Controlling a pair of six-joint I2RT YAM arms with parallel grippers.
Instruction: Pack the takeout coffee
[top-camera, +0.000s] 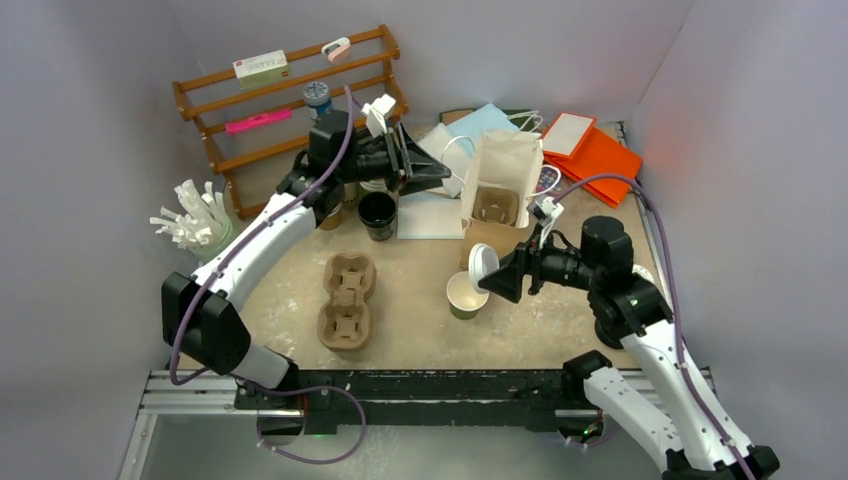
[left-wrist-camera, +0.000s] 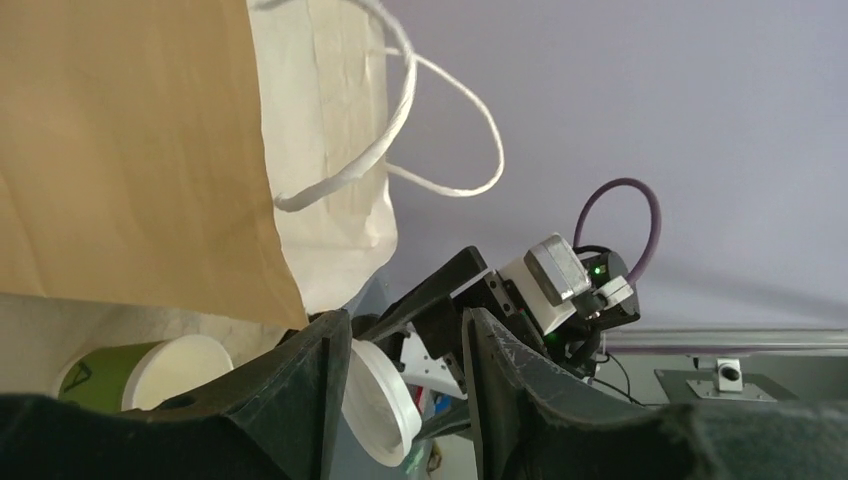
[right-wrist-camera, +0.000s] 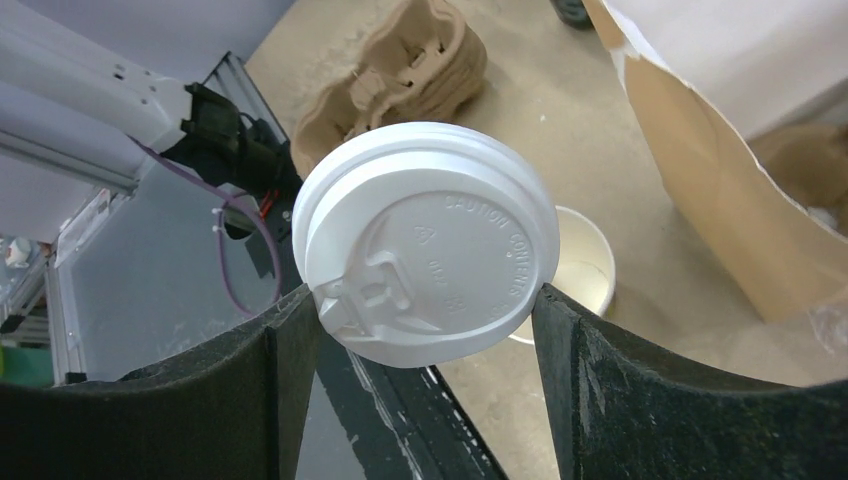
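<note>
R fingers (top-camera: 496, 275) clamp lid (right-wrist-camera: 430, 255) just above open cup (top-camera: 462, 297); L fingers (top-camera: 432, 168) apart, empty.

Paper bag (top-camera: 508, 160) close behind open cup (top-camera: 460, 296)

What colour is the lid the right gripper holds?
White. The lid shows best in the right wrist view.

White plastic lid (right-wrist-camera: 425, 270), embossed lettering; paper cup (top-camera: 466, 295) olive-green outside, white inside. At 9 o'clock of the cup, brown pulp trays (top-camera: 346, 300); at 11 o'clock, all-black cup (top-camera: 377, 213); at 12 o'clock, kraft-brown paper bag (top-camera: 510, 150), white within; at 1 o'clock, orange folders (top-camera: 605, 160).
</note>
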